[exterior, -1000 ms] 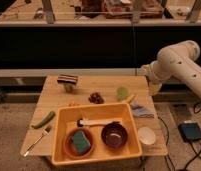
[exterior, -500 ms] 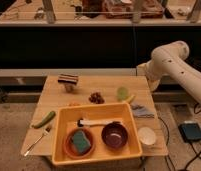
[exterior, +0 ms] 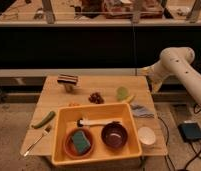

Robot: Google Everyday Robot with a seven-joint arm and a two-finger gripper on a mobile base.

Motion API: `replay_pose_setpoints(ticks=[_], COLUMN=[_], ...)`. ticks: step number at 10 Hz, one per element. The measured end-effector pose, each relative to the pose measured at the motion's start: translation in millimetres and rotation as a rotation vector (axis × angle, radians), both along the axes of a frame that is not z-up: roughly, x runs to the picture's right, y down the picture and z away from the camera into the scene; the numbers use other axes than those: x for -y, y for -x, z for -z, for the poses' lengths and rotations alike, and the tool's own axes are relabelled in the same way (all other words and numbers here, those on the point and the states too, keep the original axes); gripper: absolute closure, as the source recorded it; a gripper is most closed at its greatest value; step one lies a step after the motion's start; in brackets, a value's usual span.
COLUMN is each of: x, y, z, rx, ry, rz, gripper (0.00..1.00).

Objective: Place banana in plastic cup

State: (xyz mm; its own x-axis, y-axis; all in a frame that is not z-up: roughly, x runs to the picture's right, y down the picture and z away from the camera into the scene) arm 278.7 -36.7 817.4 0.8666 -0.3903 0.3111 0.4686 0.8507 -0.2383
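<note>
The pale green plastic cup stands on the wooden table near its back right. The small pale yellow banana lies just right of the cup, touching or nearly touching it. My white arm reaches in from the right, and its gripper hangs above the table's back right corner, up and to the right of the cup. It is pale against the dark background.
A yellow tub at the front holds a maroon bowl, an orange bowl with a green sponge and a white-handled brush. Around it lie a green cucumber, fork, white cup, grey cloth, dark grapes and a striped block.
My arm has sunk a little and shifted slightly sideways, keeping the gripper over the back right corner. The objects on the table have not moved.
</note>
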Motion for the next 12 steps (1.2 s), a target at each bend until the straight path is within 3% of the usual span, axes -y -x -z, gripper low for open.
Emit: replay_pose_setpoints(ticks=[2,6,8,10,12], x=[-5,-4,-12,-28,-38], y=[3,3,-1,2,-1], z=[-7.8,-8.6,-18.5,-46.1,-59.4], rx=[0.01,0.025,0.041,0.05,0.057], ry=[0.032,0.027,0.036,0.066,0.087], rz=[0.017,0.021,0.03,0.062,0.077], gripper=[0.2,0.2,0.2,0.2,0.2])
